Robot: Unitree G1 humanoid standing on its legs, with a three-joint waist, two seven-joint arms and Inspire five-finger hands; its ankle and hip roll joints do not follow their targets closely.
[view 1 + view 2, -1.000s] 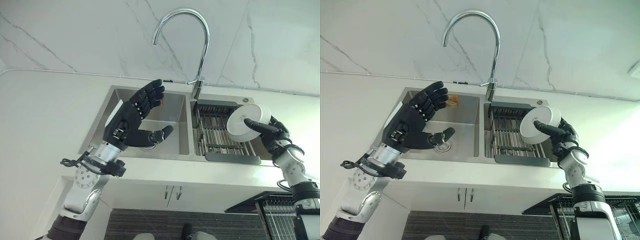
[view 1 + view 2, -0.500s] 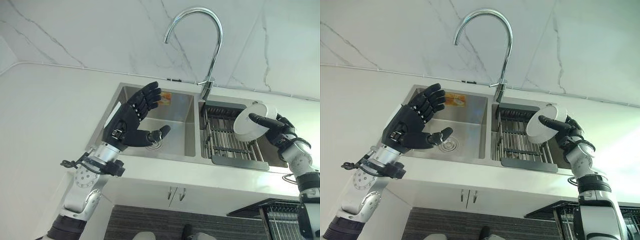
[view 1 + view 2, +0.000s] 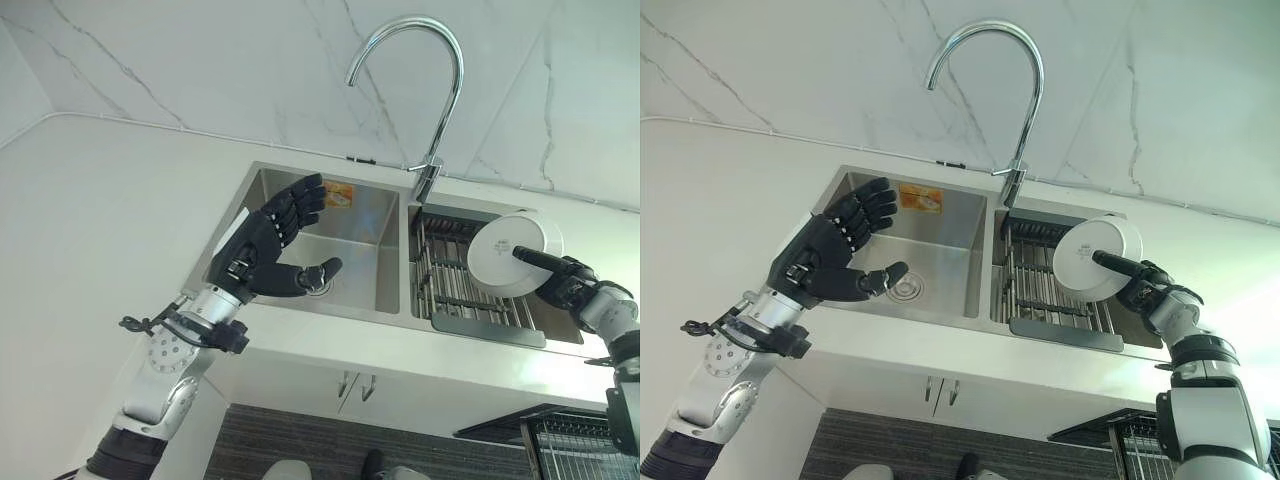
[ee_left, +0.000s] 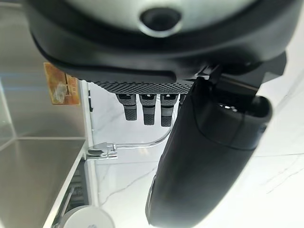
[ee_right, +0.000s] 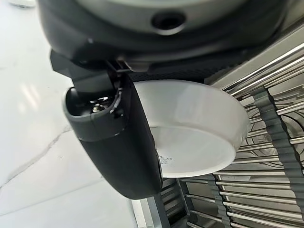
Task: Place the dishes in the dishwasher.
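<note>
We see a steel double sink set into a white counter, with a tall curved faucet between its two basins. The right basin holds a wire drying rack. At the lower right corner, below the counter, a piece of the dishwasher rack is visible.

The right hand grips a white bowl above the drying rack, with the thumb across its base and the fingers behind it. Compared with one second ago, the view has turned to the left, and the bowl seems to be lifted a little more free of the rack wires. We judge that the pick-up is still under way and that the carry down to the dishwasher comes next.

The left hand hovers over the left basin as before, its fingers spread and empty.
</note>
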